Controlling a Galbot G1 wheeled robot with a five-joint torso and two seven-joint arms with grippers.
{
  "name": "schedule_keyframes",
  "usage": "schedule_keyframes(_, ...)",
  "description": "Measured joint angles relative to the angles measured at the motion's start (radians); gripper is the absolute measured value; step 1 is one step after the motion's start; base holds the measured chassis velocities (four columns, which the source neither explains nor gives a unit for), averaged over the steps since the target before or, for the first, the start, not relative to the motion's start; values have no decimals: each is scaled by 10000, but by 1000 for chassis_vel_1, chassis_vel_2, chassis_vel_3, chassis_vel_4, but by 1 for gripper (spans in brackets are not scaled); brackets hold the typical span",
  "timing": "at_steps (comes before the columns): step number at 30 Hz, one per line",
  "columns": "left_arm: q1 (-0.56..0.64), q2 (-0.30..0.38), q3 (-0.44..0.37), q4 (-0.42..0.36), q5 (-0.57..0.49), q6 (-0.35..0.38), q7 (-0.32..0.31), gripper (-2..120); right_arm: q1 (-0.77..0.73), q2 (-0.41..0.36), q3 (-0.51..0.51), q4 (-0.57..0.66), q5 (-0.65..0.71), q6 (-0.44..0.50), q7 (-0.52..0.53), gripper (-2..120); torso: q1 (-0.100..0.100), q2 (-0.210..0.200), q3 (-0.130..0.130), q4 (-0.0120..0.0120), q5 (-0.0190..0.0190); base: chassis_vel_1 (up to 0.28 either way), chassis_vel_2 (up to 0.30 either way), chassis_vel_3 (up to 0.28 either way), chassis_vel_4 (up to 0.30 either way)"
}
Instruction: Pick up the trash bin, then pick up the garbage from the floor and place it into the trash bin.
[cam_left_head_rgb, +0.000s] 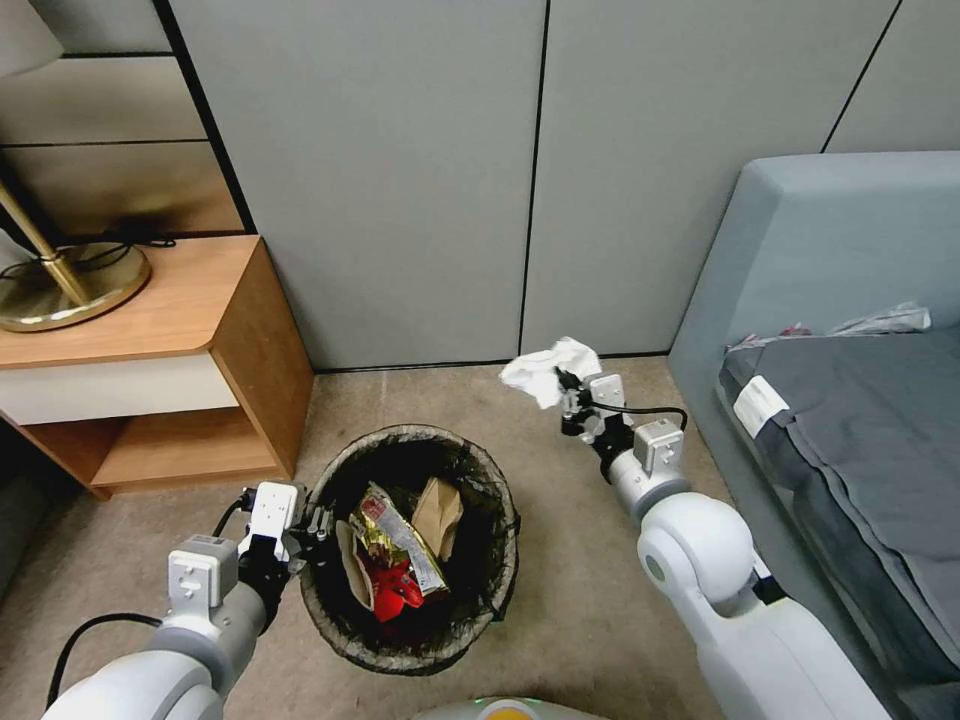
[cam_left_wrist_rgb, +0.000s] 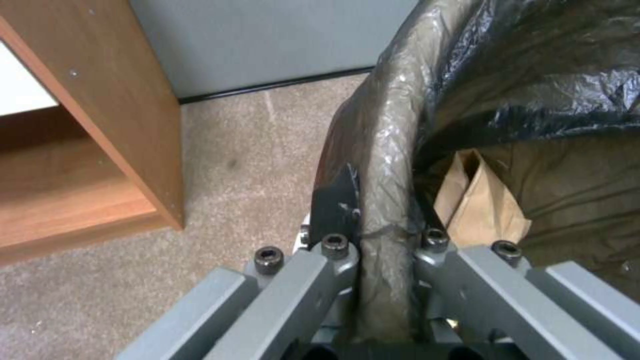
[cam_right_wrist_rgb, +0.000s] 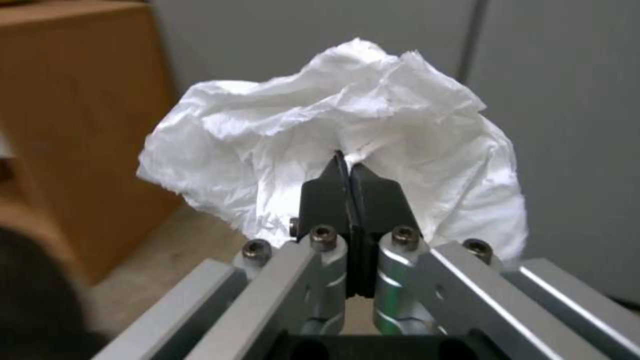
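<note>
The trash bin (cam_left_head_rgb: 330, 610) with its dark bag folded over the rim (cam_left_wrist_rgb: 387, 165) hangs low in front of me. My left gripper (cam_left_head_rgb: 318, 522) is shut on its left rim (cam_left_wrist_rgb: 383, 235). Inside lie a brown paper bag (cam_left_head_rgb: 437, 513), a gold snack wrapper (cam_left_head_rgb: 395, 540) and a crumpled red item (cam_left_head_rgb: 392, 590). The brown bag (cam_left_wrist_rgb: 483, 200) also shows in the left wrist view. My right gripper (cam_left_head_rgb: 562, 385) is shut on a crumpled white tissue (cam_left_head_rgb: 545, 368), held up to the right of and beyond the bin. The tissue (cam_right_wrist_rgb: 333, 130) bulges around the closed gripper (cam_right_wrist_rgb: 349, 167).
A wooden nightstand (cam_left_head_rgb: 160, 330) with a brass lamp base (cam_left_head_rgb: 65, 285) stands at the left, its side panel (cam_left_wrist_rgb: 100, 100) close to the bin. A grey bed (cam_left_head_rgb: 840, 330) stands at the right. Grey wall panels (cam_left_head_rgb: 420, 170) rise behind. Beige carpet (cam_left_head_rgb: 590, 570) lies around the bin.
</note>
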Motion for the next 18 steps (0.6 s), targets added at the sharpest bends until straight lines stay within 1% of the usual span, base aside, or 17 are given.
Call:
schedule_keyframes(6,-5,23,30,0,20,0,0,1,-82,-423,-514,491,-10,2,-512,0,1,0,0,0,0,0,0,0,0)
schedule_keyframes(8,-10,17,66,0,45,0,0,1,-55,-526,-998,644,-107,44,-837,0,1,0,0,0,0,0,0,0,0)
schedule_keyframes(10,-10,9,73,0,48,0,0,1,-54,-529,-1111,662,-144,52,-900,0,0,0,0,1,0,0,0,0,0)
schedule_keyframes(12,-8,-3,80,0,61,0,0,1,-74,-548,-1528,734,-304,72,-1127,0,1,0,0,0,0,0,0,0,0)
schedule_keyframes(13,-8,-3,80,0,61,0,0,1,-74,-548,-1528,734,-304,72,-1127,0,1,0,0,0,0,0,0,0,0)
schedule_keyframes(14,-9,-1,80,0,68,2,0,1,-106,-592,-1823,766,-424,75,-1244,0,1,0,0,0,0,0,0,0,0)
schedule_keyframes(16,-8,-1,80,0,67,3,0,1,-115,-607,-1896,773,-453,75,-1265,0,1,0,0,0,0,0,0,0,0)
schedule_keyframes(18,-18,2,79,0,68,4,0,1,-181,-831,-2386,785,-642,74,-1335,0,0,0,0,1,-1,0,0,0,0)
